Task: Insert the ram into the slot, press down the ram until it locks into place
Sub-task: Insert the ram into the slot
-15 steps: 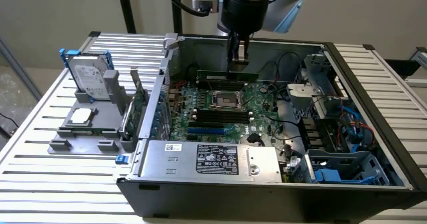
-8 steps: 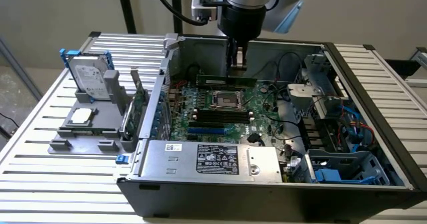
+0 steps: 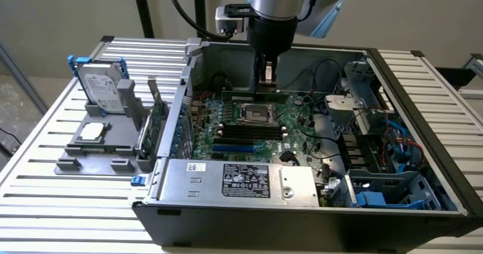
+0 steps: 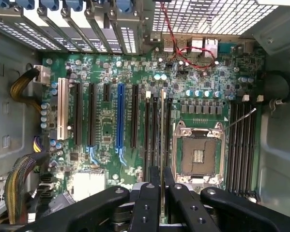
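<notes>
Presently the gripper [image 4: 161, 176], jaws closed narrowly on the ram [image 4: 162, 128], holds it edge-down over the slot [image 4: 156, 140] beside the processor socket [image 4: 198, 154].

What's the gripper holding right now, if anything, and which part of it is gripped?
The gripper holds the ram, clamped across its flat faces at the upper edge, near the middle of its length.

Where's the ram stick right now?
The ram is gripped by the gripper inside the open case, above the motherboard in the middle of the exterior view; in the wrist view it hangs edge-on over the black slots beside the processor socket.
</notes>
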Controlling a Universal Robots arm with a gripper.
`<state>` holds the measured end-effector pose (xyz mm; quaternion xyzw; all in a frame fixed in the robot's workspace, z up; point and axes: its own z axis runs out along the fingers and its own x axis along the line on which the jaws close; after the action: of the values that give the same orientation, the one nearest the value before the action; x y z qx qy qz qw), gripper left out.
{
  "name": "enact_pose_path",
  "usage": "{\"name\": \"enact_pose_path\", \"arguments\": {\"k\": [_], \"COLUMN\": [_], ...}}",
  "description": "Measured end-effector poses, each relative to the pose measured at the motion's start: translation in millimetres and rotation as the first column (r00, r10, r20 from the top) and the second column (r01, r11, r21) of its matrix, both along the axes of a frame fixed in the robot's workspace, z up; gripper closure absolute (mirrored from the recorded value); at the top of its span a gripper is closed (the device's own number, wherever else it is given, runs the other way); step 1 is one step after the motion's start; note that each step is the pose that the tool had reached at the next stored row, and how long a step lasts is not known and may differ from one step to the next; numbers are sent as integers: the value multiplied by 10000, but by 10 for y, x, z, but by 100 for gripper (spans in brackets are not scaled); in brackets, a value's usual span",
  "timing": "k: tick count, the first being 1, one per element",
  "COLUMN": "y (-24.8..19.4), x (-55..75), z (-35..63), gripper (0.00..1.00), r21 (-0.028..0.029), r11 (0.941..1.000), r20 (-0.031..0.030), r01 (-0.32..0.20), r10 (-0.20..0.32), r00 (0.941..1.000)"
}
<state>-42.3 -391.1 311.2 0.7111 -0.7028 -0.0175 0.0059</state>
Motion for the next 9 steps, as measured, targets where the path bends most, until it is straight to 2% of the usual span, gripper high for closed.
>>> {"name": "enact_pose_path", "arguments": {"k": [9], "y": [-1], "x": [10], "z": [-165], "gripper": [86], "r21": [2], "r11": [10000], "r20": [1], "r01": [2], "r10": [-2], "r00": [10000]}}
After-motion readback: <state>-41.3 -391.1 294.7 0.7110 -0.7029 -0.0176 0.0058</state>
